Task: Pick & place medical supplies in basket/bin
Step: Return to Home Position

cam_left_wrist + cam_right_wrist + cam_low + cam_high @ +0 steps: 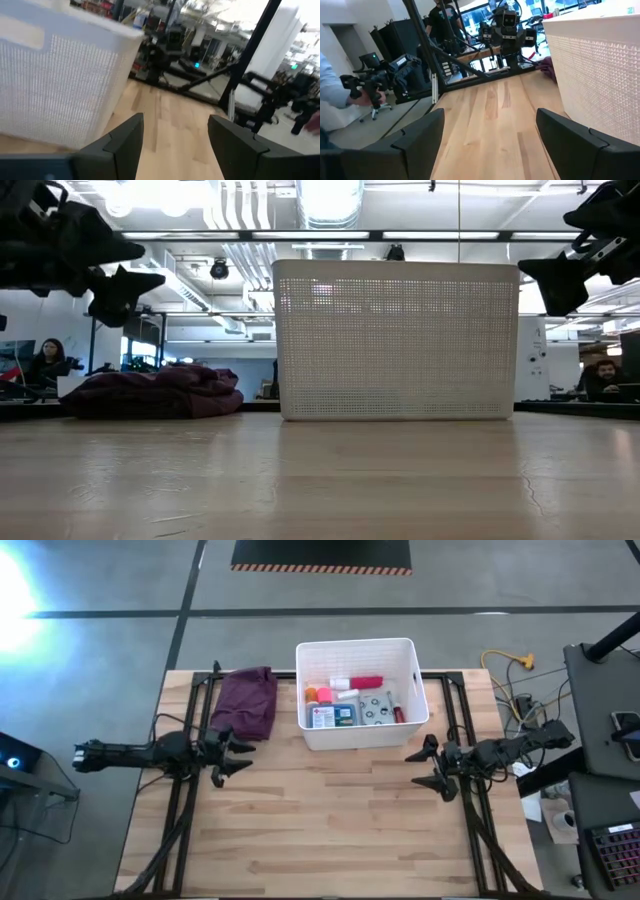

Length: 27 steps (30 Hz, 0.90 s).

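The white ribbed bin [357,690] stands at the table's far middle, also seen in the low view [396,340]. Inside it lie the medical supplies: the blue first-aid box [331,716], orange and pink caps [317,694], a white and red tube [356,682], a pale packet [376,707] and a thin red item [397,712]. My left gripper [236,756] hovers open over the table's left side, near the purple cloth. My right gripper [424,768] hovers open over the right side, nearer than the bin. Both hold nothing.
A purple folded cloth [248,703] lies left of the bin at the far left. Bare wood spreads across the table's near half [330,830]. Black frame rails [190,790] run along both sides. People sit in the room beyond [48,360].
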{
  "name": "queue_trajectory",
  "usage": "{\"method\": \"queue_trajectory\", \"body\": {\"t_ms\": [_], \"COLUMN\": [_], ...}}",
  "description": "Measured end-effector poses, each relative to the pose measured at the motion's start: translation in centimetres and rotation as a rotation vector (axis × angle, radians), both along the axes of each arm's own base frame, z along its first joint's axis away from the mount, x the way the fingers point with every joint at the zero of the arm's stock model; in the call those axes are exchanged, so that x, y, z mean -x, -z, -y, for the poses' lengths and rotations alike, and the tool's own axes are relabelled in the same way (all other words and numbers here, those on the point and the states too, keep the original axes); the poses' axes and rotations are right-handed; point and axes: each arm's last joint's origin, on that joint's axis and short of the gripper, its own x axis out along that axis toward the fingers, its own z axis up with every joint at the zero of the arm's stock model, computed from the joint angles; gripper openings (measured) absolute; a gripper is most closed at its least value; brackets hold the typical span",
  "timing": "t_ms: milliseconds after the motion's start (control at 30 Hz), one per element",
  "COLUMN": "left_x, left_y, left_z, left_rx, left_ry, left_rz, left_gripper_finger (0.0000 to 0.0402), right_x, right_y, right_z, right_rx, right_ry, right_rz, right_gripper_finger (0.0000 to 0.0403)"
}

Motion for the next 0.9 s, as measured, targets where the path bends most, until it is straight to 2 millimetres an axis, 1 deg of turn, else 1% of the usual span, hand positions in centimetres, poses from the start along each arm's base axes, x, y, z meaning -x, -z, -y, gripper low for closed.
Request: {"method": "queue_trajectory", "body": {"t_ms": [200,600,900], "left_x": [-0.08,-0.17,-0.17], "left_y": [0.29,0.4,0.4], "left_z": [0.01,0.01,0.01], "left_rx": [-0.001,-0.002,-0.003], "left_ry": [0.002,0.002,0.002], "left_rz": [-0.032,-0.047,-0.048], "left_gripper_finger": [0.0202,0.0202,0.0202], "right_x": [0.0,0.0,0.02], "right_y": [0.0,0.0,-0.09], "right_z": [0.0,0.0,0.19], "right_rx": [0.0,0.0,-0.004], "right_ry": [0.001,0.001,0.014], "right_rz": [-0.001,0.0,0.011], "right_gripper_finger": [0.0309,0.0297,0.0304]}}
